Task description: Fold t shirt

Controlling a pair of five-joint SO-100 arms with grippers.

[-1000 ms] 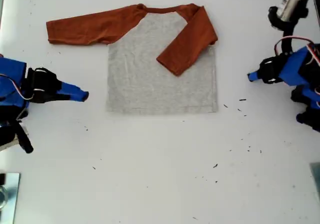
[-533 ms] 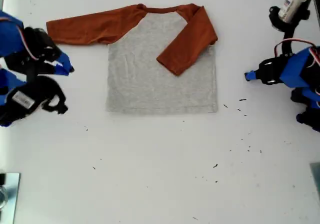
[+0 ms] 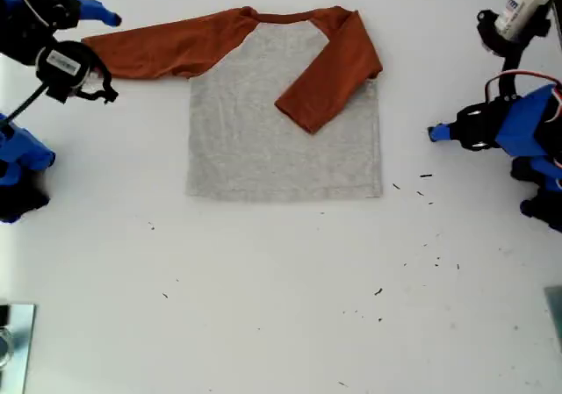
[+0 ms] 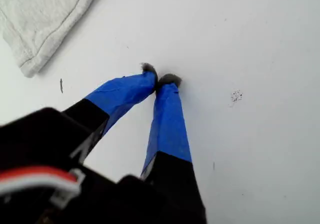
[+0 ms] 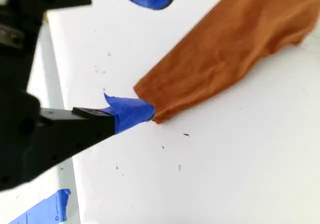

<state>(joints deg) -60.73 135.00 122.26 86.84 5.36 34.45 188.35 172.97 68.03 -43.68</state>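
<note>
2 hands: my first hand [image 4: 161, 79] clenched empty; second wrist view shows my second hand [image 5: 150, 52] spread at t shirt [image 3: 283, 104] cuff.

Shirt print [image 3: 283, 118] unseen (face-down or hidden), black table specks unidentifiable.

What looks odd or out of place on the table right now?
The light grey t shirt with rust-orange sleeves lies lopsided: one sleeve is folded across the body, the other stretches out flat. Small dark specks litter the white table.
</note>
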